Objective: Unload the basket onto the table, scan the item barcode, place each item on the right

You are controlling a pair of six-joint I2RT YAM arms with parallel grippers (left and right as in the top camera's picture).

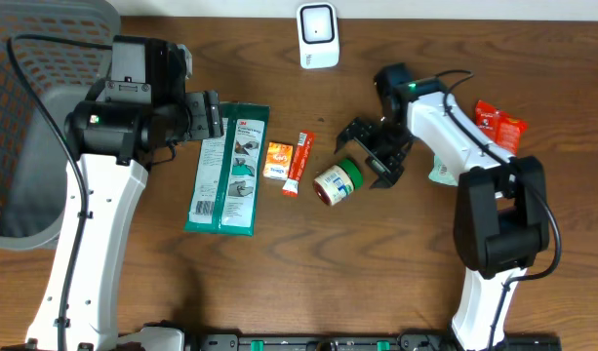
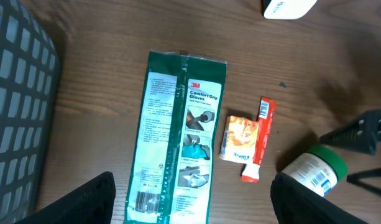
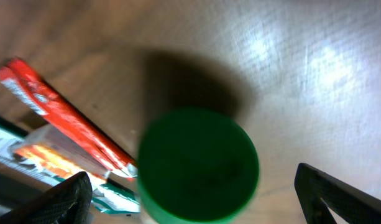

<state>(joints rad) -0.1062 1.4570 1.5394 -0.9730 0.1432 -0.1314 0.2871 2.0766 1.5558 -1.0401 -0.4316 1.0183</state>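
Wooden tabletop (image 1: 308,273), mid-frame: right end effector (image 1: 365,156) open, facing jar's green lid (image 3: 198,165). Centre lid between jaws before closing; left end effector (image 2: 196,202) open, empty.

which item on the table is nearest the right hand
The green-lidded jar, lying on its side just before the open right hand; the red stick, orange sachet and glove pack lie farther off.

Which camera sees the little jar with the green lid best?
The overhead view: the whole jar lies on its side, label showing. The left wrist view has it partly hidden behind the left gripper's finger; the right wrist view shows only its blurry green lid.
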